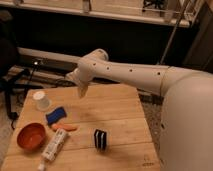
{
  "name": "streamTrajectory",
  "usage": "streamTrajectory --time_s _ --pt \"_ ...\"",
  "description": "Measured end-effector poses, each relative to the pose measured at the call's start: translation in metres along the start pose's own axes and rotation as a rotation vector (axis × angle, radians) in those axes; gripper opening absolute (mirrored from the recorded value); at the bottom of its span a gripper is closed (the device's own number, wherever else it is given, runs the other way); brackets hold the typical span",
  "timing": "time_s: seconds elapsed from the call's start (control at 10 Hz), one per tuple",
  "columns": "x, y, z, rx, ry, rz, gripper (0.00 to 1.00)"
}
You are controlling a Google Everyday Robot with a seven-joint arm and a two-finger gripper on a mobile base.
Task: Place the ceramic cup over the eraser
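Note:
The ceramic cup (41, 100) is small, plain and white. It stands upright near the far left corner of the wooden table (120, 115). A small black block with white stripes (100, 139), which looks like the eraser, stands near the middle front of the table. My gripper (81, 91) hangs at the end of the white arm above the far edge of the table. It is to the right of the cup, above it, and well apart from the cup and the block. Nothing shows in it.
A flat blue pad (56, 115) lies just in front of the cup. An orange carrot-like piece (65, 127) and a white tube (54, 146) lie beside an orange-red bowl (31, 136) at the front left. A dark shelf and cables stand behind the table.

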Motion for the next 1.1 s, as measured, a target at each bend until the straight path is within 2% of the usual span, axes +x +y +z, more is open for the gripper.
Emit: streamTrajectory --time_s 0.1,0.3,0.4,0.6,0.7,0.8,0.9,1.1 --pt "0.000 -0.001 0.000 0.002 -0.001 0.000 0.80" --pt "0.009 0.000 -0.020 0.024 -0.056 -0.053 0.80" --pt "0.021 0.004 -0.041 0.033 -0.108 -0.110 0.80" --pt "0.060 0.016 -0.086 0.036 -0.236 -0.249 0.80" --pt "0.075 0.020 -0.102 0.052 -0.300 -0.302 0.80" --pt "0.091 0.023 -0.116 0.080 -0.358 -0.355 0.80" --pt "0.105 0.026 -0.125 0.111 -0.395 -0.395 0.80" --pt "0.129 0.036 -0.136 0.190 -0.411 -0.465 0.80"
